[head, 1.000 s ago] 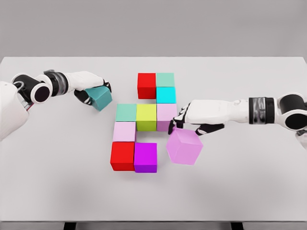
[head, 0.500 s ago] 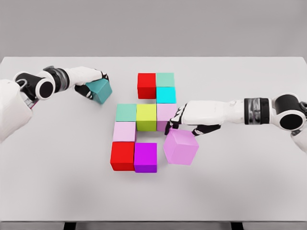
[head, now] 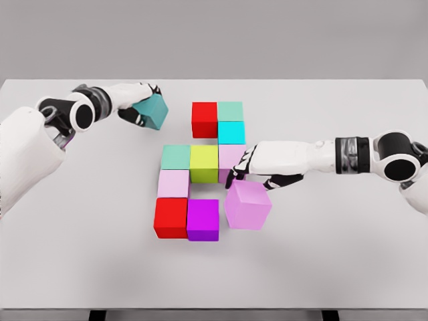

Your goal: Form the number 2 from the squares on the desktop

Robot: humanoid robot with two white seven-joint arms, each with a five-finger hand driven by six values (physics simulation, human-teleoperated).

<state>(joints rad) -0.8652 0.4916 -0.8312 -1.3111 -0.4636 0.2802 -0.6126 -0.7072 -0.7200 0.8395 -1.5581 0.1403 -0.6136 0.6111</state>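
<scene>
Above the white counter [head: 334,254], the left hand [head: 137,100] grasps a teal cube [head: 152,111]; at right, the right hand [head: 257,167] grips a violet cube [head: 247,206] beside the purple cube [head: 203,219].

Glossy white arms, black wrist bands and round black joints, left hand [head: 137,100], right hand [head: 257,167] white with black fingertips

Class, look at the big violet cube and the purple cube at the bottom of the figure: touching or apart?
Apart. The head view shows a strip of white table between the violet cube and the purple cube, while the right hand holds the violet cube.
</scene>
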